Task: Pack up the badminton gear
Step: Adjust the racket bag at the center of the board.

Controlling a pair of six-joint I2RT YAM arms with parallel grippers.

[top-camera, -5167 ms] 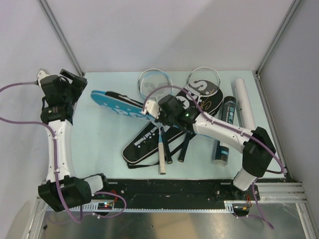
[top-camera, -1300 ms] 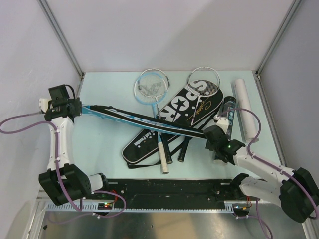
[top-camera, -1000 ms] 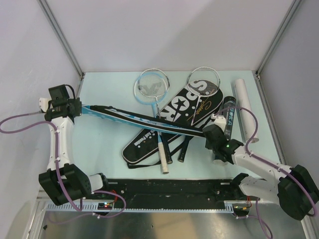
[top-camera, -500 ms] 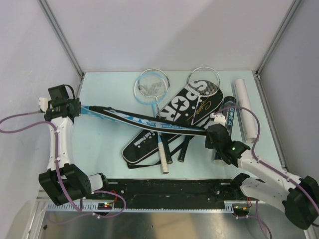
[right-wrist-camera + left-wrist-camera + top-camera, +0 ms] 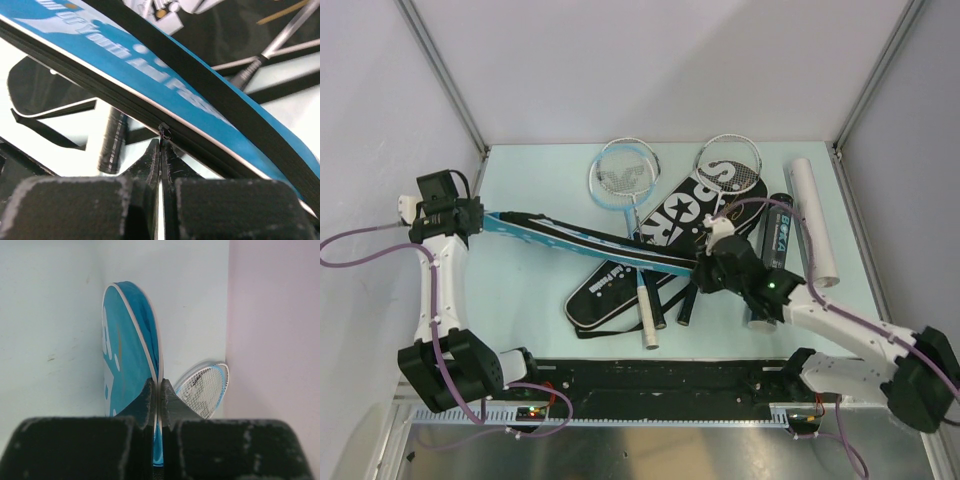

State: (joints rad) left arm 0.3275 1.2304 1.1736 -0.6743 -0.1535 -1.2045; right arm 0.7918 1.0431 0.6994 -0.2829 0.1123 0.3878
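Left end effector clamped on the rim of the long blue fabric racket bag, right end effector pinched on its small black zipper pull, the bag stretched edge-up between them over the pale worktop.

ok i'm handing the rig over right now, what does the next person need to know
Left gripper: shut on the wide end of the blue bag, at the left side.
Right gripper: shut on the zipper pull near the bag's narrow end. The bag hangs on edge, stretched between the two.
Lying loose: blue-framed racket, second racket, black SPORT bag, black tube, white tube.
Done: nothing visibly packed; how far the zip is open I cannot tell.
Left: probably work the zip, bag the rackets, stow the tubes.
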